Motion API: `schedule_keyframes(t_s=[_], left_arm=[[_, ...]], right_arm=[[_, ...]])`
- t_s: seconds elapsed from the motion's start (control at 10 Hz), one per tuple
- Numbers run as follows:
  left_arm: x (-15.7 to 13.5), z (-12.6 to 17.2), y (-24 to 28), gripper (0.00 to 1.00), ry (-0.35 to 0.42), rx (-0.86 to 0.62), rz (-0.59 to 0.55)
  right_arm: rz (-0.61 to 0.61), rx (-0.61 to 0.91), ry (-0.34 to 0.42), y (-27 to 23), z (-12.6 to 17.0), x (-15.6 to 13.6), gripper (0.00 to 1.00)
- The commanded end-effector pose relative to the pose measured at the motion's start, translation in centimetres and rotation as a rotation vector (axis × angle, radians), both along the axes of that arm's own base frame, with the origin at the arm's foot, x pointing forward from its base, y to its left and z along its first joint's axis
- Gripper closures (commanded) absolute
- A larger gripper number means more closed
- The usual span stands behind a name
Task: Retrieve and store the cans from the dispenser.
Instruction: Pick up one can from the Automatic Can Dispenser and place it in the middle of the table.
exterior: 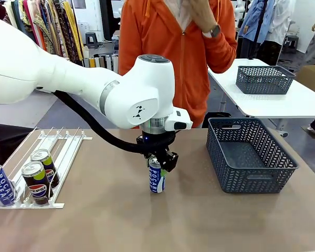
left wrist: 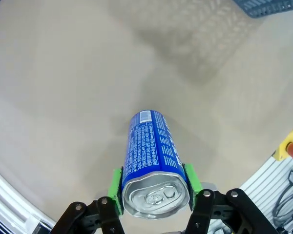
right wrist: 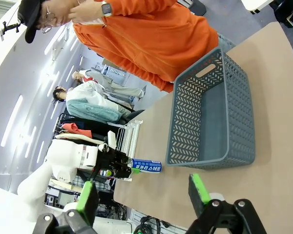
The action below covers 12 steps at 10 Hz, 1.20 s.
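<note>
The table (exterior: 121, 220) is mostly bare brown board. On its right side sits a dark grey mesh basket (exterior: 252, 178), hollow side up. A person (exterior: 178, 52) in an orange hooded top stands just behind the far edge, one hand raised towards the face. Behind the person's elbow a smaller grey basket (exterior: 265, 84) rests on a white table (exterior: 304, 102) well back. Nothing lies on the stretch of board between the middle of the table and the near basket.

The dispenser (exterior: 68, 149) lies flat at the left. At its near end are a black Pepsi can (exterior: 38, 182), a second Pepsi can (exterior: 45, 165) just behind it, and a blue Pocari can (exterior: 0, 185) in the outer lane.

Between dispenser and basket, apart from both, the held blue can (exterior: 157, 181) stands upright on the board. It is slim, with white "Pocari Sweat" lettering, small white print down one side and an unopened silver top with the tab flat. The left gripper (exterior: 156, 159) comes straight down on it, green pads (left wrist: 116, 191) pressed against opposite sides just under the rim.

The right gripper (right wrist: 142, 192) hangs over the table's right side, fingers wide apart with nothing between them
</note>
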<state>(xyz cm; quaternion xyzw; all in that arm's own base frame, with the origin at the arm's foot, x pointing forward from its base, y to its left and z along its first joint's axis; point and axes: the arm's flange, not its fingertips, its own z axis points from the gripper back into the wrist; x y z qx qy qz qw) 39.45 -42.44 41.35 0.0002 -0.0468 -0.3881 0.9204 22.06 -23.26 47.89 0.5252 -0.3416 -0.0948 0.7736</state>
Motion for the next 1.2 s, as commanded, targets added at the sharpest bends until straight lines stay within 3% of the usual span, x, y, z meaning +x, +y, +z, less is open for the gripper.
schedule_keyframes(t_s=[0.0,0.2,0.4,0.5,0.7,0.9,1.0,1.1], left_arm=[[0.2,0.7,-0.1,0.00,-0.022,0.019,0.021],[-0.3,1.5,0.3,0.00,-0.032,0.001,0.020],[-3.5,8.1,4.5,0.00,-0.057,-0.144,0.005],[-5.6,11.8,8.7,0.00,-0.066,-0.191,-0.001],[-7.4,15.9,17.0,0.00,-0.040,-0.267,0.011],[-7.6,18.6,27.3,0.00,0.005,-0.391,0.124],[-8.0,19.3,33.6,0.00,0.014,-0.481,0.230],[-7.9,19.1,38.8,0.00,0.061,-0.589,0.259]], right_arm=[[-0.004,0.007,-0.039,0.0,0.2,0.3,0.00],[-0.004,0.007,-0.039,0.0,0.2,0.3,0.00],[-0.004,0.007,-0.039,0.0,0.2,0.3,0.00],[-0.004,0.007,-0.039,0.0,0.2,0.3,0.00],[-0.004,0.007,-0.039,0.0,0.2,0.3,0.00],[-0.004,0.007,-0.039,0.0,0.2,0.3,0.00],[-0.004,0.007,-0.039,0.0,0.2,0.3,0.00],[-0.004,0.007,-0.039,0.0,0.2,0.3,0.00]])
